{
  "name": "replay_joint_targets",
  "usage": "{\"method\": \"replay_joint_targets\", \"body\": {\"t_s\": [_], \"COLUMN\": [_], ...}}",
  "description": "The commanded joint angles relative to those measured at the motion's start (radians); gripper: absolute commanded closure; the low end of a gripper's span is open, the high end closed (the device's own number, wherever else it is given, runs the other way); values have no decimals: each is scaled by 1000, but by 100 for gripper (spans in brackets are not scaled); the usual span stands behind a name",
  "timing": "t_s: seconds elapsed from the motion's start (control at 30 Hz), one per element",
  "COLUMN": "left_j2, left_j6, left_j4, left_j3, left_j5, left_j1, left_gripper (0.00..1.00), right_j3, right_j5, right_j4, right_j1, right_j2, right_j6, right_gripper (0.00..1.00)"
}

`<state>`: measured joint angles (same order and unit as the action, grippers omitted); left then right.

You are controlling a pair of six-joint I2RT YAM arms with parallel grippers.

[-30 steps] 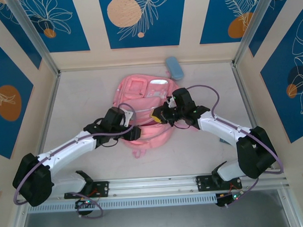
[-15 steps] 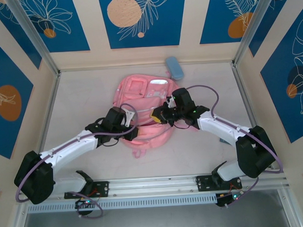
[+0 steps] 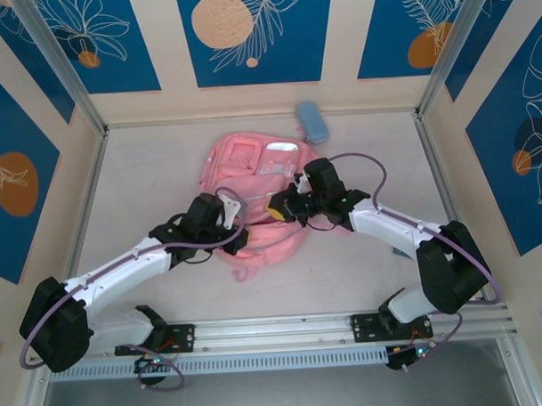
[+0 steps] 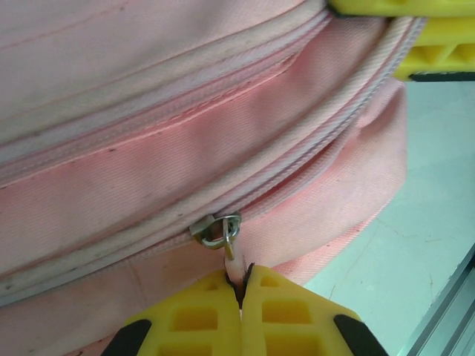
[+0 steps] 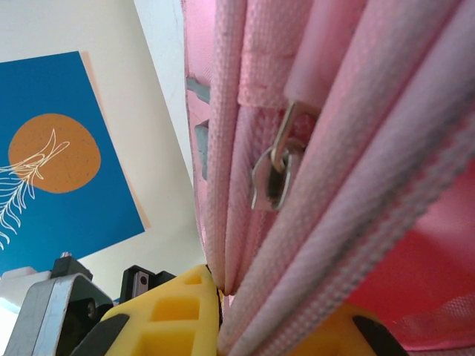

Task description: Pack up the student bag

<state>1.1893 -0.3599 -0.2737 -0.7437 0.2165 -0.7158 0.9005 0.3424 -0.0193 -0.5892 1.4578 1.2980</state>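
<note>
The student bag point(image 3: 252, 181), a large pink backpack, lies flat in the middle of the table. My left gripper point(image 3: 239, 242) is at its near left edge. In the left wrist view the yellow fingers point(image 4: 200, 315) are shut on the pale pull tab point(image 4: 236, 268) hanging from a metal zipper slider point(image 4: 217, 230). My right gripper point(image 3: 280, 207) is at the bag's right side and is shut on a fold of pink fabric beside the zipper point(image 5: 241, 222). A second metal slider point(image 5: 274, 174) hangs just above that grip. The right gripper's yellow fingers point(image 4: 438, 52) show at the top right of the left wrist view.
A small light-blue pencil case point(image 3: 312, 121) lies by the back wall, behind the bag. Panel walls close in the table on three sides. A metal rail point(image 3: 275, 328) runs along the near edge between the arm bases.
My left gripper has closed onto the zipper pull tab and edged slightly nearer. The right gripper has shifted a little left, still holding the fabric.
</note>
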Motion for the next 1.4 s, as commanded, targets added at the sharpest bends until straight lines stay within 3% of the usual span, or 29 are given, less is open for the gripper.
{"method": "replay_joint_targets", "body": {"t_s": [0.0, 0.2, 0.37, 0.63, 0.97, 1.37], "left_j2": [-11, 13, -9, -39, -1, 58], "left_j6": [27, 55, 42, -55, -65, 42], "left_j4": [73, 57, -116, -406, -447, -422], "left_j3": [-17, -50, -65, -86, -80, -131], "left_j5": [86, 64, -122, -277, -284, -287], "left_j1": [-55, -91, -88, -77, 78, 271], "left_gripper": [100, 100, 100, 100, 100, 100], "right_j3": [12, 9, 8, 18, 5, -17], "right_j5": [36, 28, -27, -101, -124, -94], "right_j4": [61, 60, -8, -123, -152, -175], "right_j1": [-27, -32, -25, 5, 18, 68], "right_j2": [30, 34, 2, -50, -60, -120], "right_j6": [5, 9, -16, -54, -53, -80], "right_gripper": [100, 100, 100, 100, 100, 100]}}
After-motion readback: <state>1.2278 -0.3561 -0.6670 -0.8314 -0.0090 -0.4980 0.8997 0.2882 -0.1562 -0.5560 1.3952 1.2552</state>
